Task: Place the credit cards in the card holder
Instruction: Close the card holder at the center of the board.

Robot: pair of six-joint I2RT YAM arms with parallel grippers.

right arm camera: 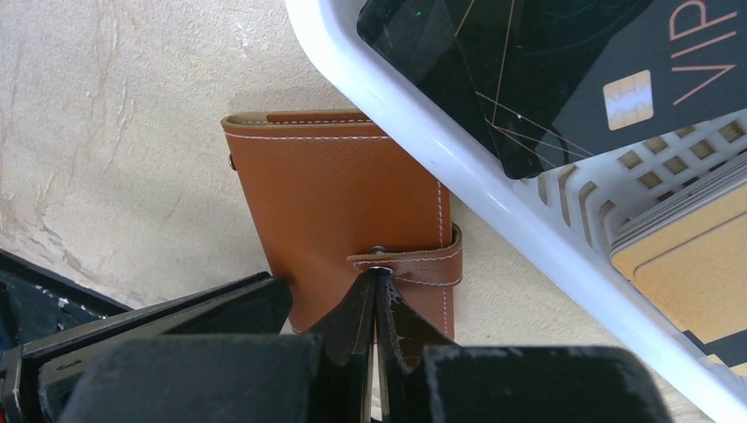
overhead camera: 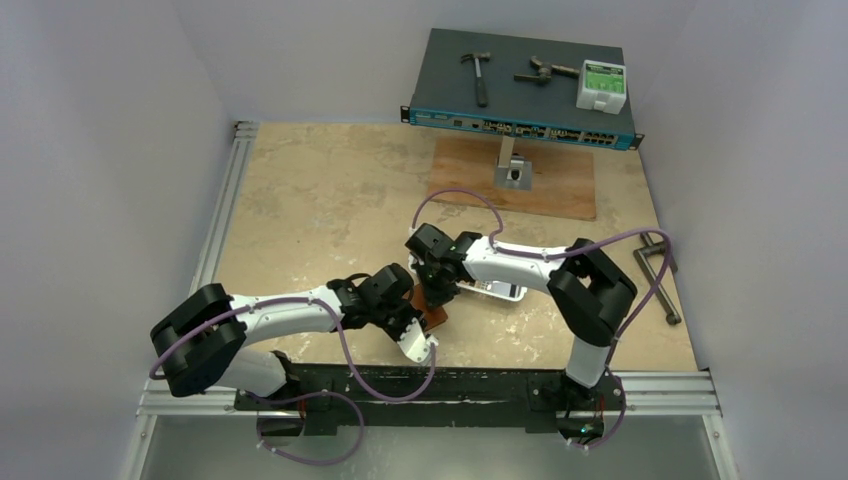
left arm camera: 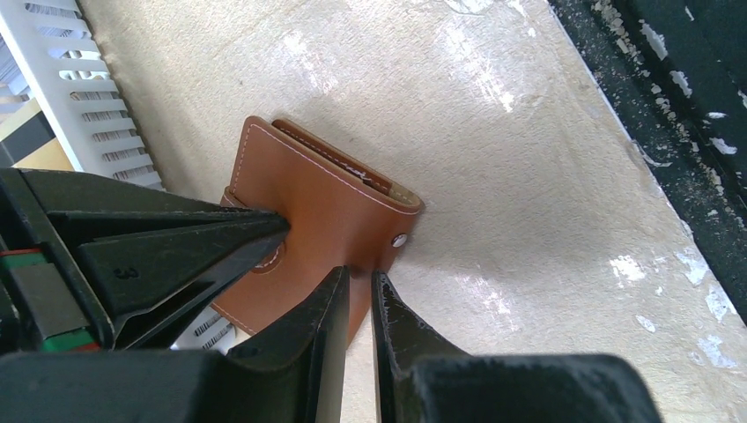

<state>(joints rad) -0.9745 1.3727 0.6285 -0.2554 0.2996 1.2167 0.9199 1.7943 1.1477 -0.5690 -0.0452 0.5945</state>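
Note:
The card holder [overhead camera: 433, 313] [left arm camera: 326, 198] [right arm camera: 339, 194] is a brown leather wallet lying folded on the table beside the white slotted tray [overhead camera: 497, 291] [right arm camera: 458, 167]. My left gripper [overhead camera: 408, 316] [left arm camera: 359, 275] is shut on the card holder's edge close to a metal stud. My right gripper [overhead camera: 436, 292] [right arm camera: 376, 275] is shut, its tips pressed against the snap tab [right arm camera: 414, 267], which stands slightly lifted off its stud. The credit cards lie in the tray: a black one [right arm camera: 476, 70], a dark "VIP" one [right arm camera: 652, 88] and an orange-yellow one [right arm camera: 696, 264].
At the back stands a network switch [overhead camera: 520, 90] with a hammer [overhead camera: 478, 75] and a white box [overhead camera: 601, 86] on it. In front of it lies a wooden board [overhead camera: 560, 185] with a metal stand [overhead camera: 513, 170]. A metal clamp [overhead camera: 660, 275] lies at the right. The black front rail [overhead camera: 450, 385] is near.

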